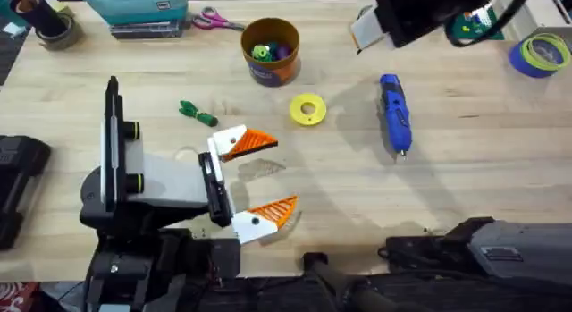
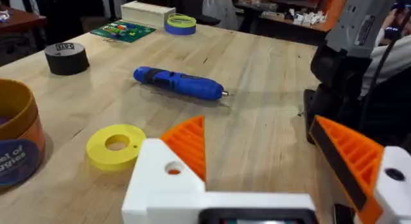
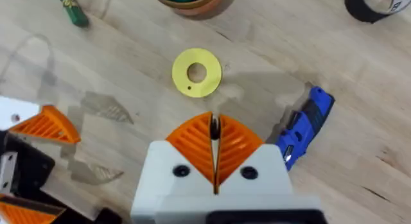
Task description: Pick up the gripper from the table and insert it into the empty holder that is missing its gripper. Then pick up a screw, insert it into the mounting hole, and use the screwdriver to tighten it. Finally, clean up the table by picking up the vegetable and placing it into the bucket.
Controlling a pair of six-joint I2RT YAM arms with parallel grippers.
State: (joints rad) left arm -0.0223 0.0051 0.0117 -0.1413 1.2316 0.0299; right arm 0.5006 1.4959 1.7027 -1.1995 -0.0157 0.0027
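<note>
Left gripper (image 1: 259, 176) at lower centre, jaws wide open, empty; right gripper (image 3: 215, 131) jaws closed together above the worktop (image 1: 357, 169); screwdriver (image 1: 394, 113) upper right.

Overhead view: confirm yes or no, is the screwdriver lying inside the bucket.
No: the screwdriver lies flat on the table, well to the right of the bucket and apart from it.

Left end effector (image 1: 261, 175) low, fingers spread; right end effector (image 3: 215, 147) raised, fingers together.
</note>
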